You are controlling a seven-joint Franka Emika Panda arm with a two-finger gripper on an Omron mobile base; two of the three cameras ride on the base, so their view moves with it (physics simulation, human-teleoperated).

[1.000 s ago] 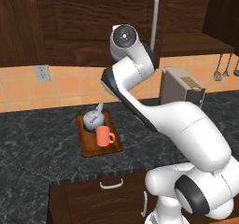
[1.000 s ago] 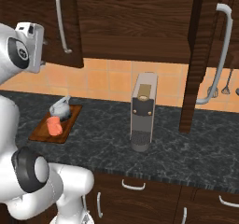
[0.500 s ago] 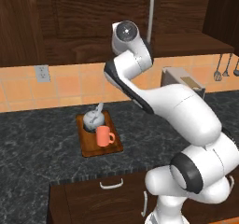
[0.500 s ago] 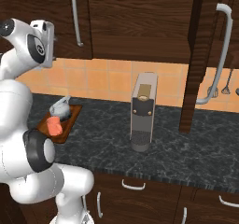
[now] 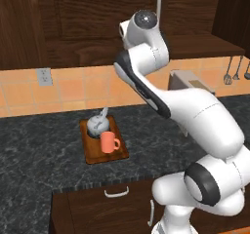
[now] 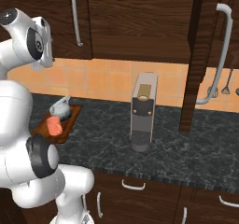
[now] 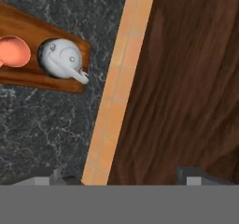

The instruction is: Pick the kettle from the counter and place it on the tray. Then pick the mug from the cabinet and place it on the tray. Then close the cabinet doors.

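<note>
From the left base view I see the tray (image 5: 93,152) lying on the counter (image 5: 39,150), out from the tiled back wall (image 5: 68,89). The kettle (image 5: 97,124) sits on the tray's rear half and the mug (image 5: 108,143) on its front half, just beside each other. A wall socket (image 5: 44,76) is on the tiles to the tray's left. In the right base view a coffee machine (image 6: 142,111) stands on the counter well to the right of the tray, and an open cabinet door (image 6: 205,59) hangs further right, utensils (image 6: 228,85) behind it. Drawers (image 6: 140,190) run below the counter. In the hand view, the cabinet (image 7: 186,78) lies past the tile strip from the kettle.
</note>
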